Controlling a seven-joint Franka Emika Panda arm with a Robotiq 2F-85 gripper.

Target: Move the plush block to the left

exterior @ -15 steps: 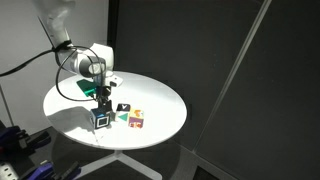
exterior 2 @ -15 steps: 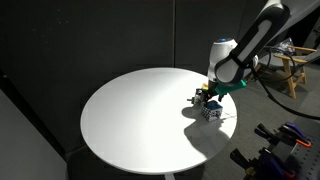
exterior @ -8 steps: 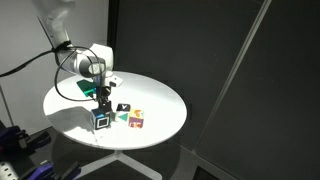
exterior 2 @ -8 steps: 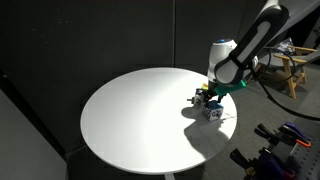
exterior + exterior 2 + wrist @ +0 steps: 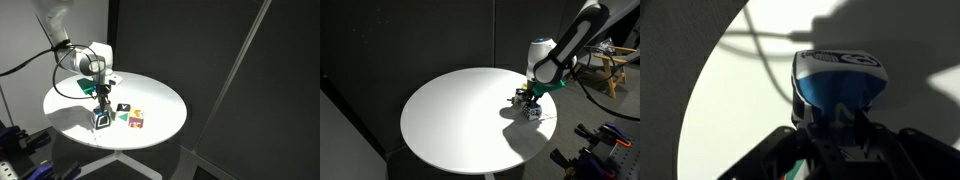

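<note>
The 2 dark fingers (image 5: pixel 775 158) of the gripper (image 5: pixel 103 106) stand on either side of a small soft plush block (image 5: pixel 838 82), blue-sided with a white face bearing a dark mark. Whether the pads already press it or stop just short, I cannot tell. In both exterior views the plush block sits directly under the fingertips on the round white table (image 5: pixel 160 98), close to the rim. Beyond the fingers, apart from the plush block, lie a flat black tile with a white mark (image 5: pixel 123 107) and a red-yellow block (image 5: pixel 136 121). The step in hand looks like the grasp, with the carry not yet begun. The next move calls for a firm squeeze on the soft sides, a slight lift, then travel leftward, away from those 2 neighbours.
</note>
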